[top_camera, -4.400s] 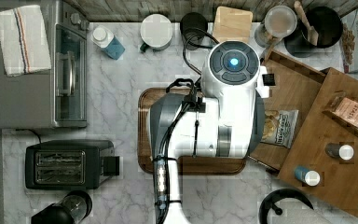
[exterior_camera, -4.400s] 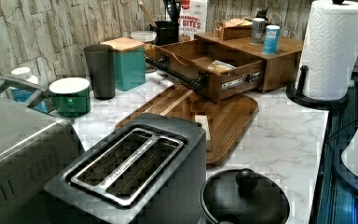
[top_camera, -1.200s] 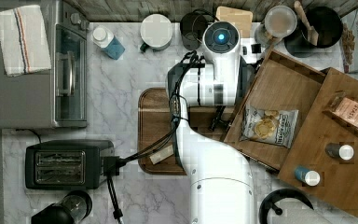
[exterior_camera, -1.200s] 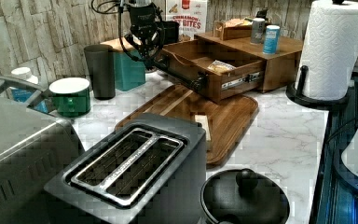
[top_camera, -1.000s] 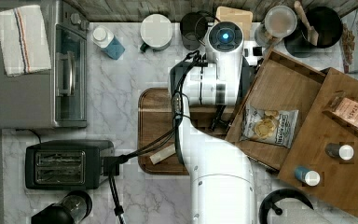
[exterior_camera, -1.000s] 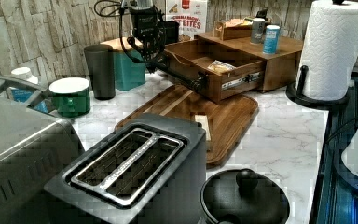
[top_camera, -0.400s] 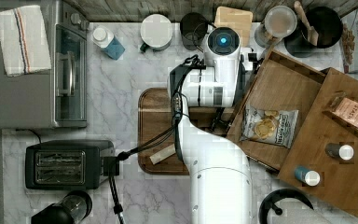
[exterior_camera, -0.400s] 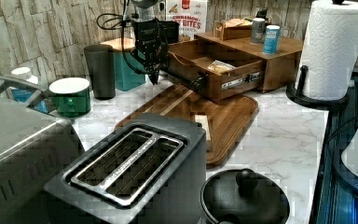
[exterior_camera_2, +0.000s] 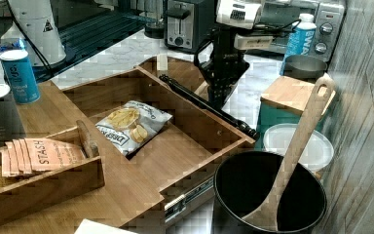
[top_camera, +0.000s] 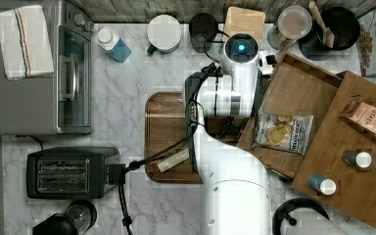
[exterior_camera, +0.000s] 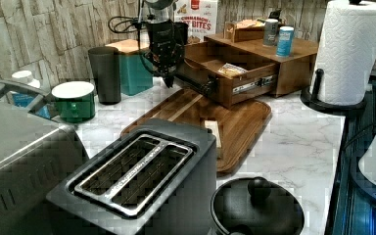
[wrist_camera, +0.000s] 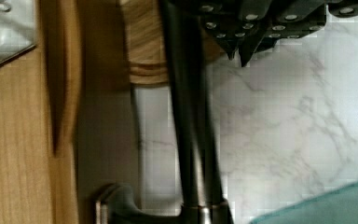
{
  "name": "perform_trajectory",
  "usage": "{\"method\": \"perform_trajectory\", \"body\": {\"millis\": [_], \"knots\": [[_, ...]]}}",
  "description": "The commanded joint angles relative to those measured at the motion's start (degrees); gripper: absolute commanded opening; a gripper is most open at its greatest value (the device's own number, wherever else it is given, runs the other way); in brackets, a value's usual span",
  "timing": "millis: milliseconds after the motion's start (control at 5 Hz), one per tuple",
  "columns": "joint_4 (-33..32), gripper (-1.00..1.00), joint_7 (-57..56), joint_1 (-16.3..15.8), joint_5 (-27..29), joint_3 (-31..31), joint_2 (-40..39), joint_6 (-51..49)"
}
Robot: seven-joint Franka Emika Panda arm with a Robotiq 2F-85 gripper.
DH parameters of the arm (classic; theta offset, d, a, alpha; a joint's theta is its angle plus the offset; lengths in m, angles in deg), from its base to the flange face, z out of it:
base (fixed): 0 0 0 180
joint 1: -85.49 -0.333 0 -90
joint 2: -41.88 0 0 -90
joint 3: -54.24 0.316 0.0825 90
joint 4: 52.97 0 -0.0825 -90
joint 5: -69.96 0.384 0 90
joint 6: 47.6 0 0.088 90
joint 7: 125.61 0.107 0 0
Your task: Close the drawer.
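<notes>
Down comes the gripper (exterior_camera: 169, 81) since a moment ago, dropping in front of the drawer's handle (exterior_camera: 196, 84). Fingertips pinched together, holding nothing (tips hang just above the marble counter (exterior_camera: 293, 142)). To the left view's right, the drawer (exterior_camera: 225, 73) stands pulled open from its cabinet, chip bag (exterior_camera: 231, 70) inside.

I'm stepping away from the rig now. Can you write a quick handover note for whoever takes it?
Gripper: fingers together, holding nothing, just outside the drawer's bar handle on the counter side.
Drawer: pulled well out of its cabinet, chip bag inside.
Done: arm brought to the drawer front.
Left: push the front in until the drawer is shut.
</notes>
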Motion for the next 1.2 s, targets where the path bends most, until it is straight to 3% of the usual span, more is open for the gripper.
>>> {"method": "perform_trajectory", "body": {"millis": [200,600,800,1000,1200], "knots": [[-4.3,-1.0,-16.7,10.7,1.5,-2.8,8.5,2.3],[-5.1,-1.0,-28.2,17.2,2.4,-5.0,4.5,8.7],[-5.3,-1.0,-30.3,20.1,4.4,-7.2,4.0,8.6],[-0.3,-1.0,-32.2,22.9,4.1,-8.3,1.5,2.0],[-1.6,-1.0,-28.6,25.8,4.5,-9.6,1.2,4.0]]}}
